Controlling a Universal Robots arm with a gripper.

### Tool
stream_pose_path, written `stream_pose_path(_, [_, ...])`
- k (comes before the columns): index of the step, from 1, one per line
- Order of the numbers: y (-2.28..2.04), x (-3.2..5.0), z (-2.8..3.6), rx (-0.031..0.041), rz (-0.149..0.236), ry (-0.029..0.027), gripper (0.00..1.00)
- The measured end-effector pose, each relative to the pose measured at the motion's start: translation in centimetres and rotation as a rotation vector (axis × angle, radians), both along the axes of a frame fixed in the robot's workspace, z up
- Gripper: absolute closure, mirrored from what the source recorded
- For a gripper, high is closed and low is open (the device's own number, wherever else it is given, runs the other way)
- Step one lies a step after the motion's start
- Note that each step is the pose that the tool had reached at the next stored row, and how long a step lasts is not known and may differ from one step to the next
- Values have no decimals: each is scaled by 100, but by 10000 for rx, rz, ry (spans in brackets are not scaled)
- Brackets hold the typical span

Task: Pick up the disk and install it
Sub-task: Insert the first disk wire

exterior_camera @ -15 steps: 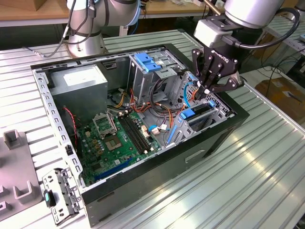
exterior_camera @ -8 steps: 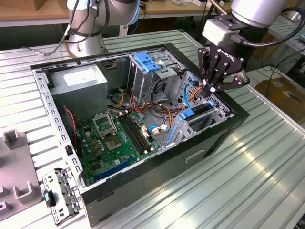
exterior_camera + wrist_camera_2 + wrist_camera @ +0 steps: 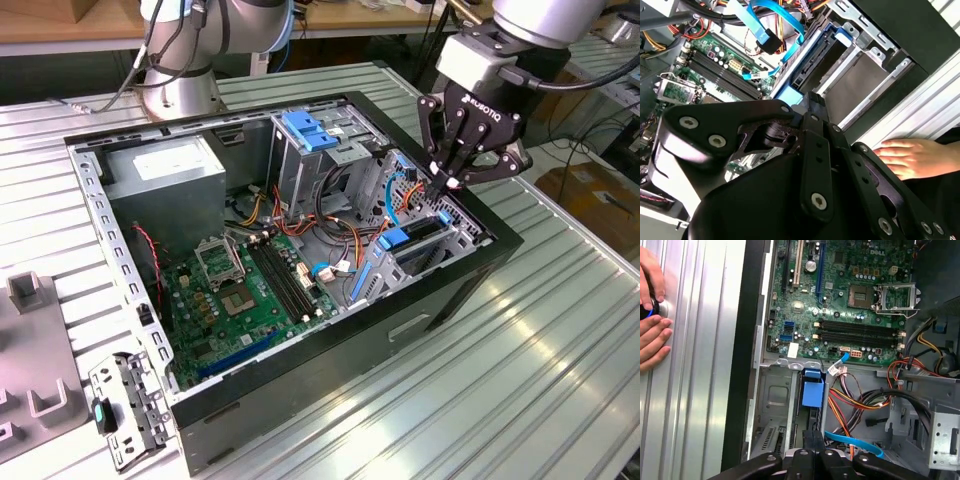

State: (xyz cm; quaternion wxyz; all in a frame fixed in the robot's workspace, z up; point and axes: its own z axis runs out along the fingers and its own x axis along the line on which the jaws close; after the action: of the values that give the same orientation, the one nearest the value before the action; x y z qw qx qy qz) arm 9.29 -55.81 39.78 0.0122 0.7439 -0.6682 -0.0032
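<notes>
The disk [image 3: 418, 234] stands on edge in the metal drive bay [image 3: 462, 238] at the corner of the open computer case on the exterior view's right. It is dark grey with blue carrier rails, and its blue tab [image 3: 813, 391] points toward the motherboard. My gripper [image 3: 451, 184] hangs just above the disk's upper edge, shut, fingertips pressed together with nothing between them. In both wrist views the fingers [image 3: 812, 440] line up over the disk's [image 3: 809, 62] slot. Whether the tips touch the disk I cannot tell.
The case holds a green motherboard [image 3: 250, 290], a power supply [image 3: 165, 170], a tall metal cage with a blue latch [image 3: 308, 130] and loose cables [image 3: 855, 400]. A person's hands [image 3: 652, 335] rest on the ribbed table beside the case. A metal bracket [image 3: 125, 410] lies on the exterior view's left.
</notes>
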Motion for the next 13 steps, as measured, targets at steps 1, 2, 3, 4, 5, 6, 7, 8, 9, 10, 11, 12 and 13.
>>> stream_pose_path(1, [0, 8, 10, 2, 28, 4, 89])
stream_pose_path(2, [0, 16, 15, 1, 45, 7, 89])
stream_pose_path(3, [0, 28, 16, -1, 67, 9, 89])
stream_pose_path(4, [0, 43, 16, -1, 87, 9, 89])
stream_pose_path(5, [1, 61, 15, -2, 112, 10, 89])
stream_pose_path(6, [1, 78, 15, -3, 142, 10, 89])
stream_pose_path(7, [1, 98, 16, -4, 174, 10, 89])
stream_pose_path(8, [1, 122, 15, -3, 208, 10, 89])
stream_pose_path(9, [1, 167, 14, -3, 266, 10, 89])
stream_pose_path(10, [1, 231, 12, -3, 350, 10, 89])
stream_pose_path(11, [1, 292, 9, -3, 434, 11, 89])
stream_pose_path(12, [2, 337, 7, -4, 506, 10, 89])
stream_pose_path(13, [3, 364, 5, -3, 548, 10, 89])
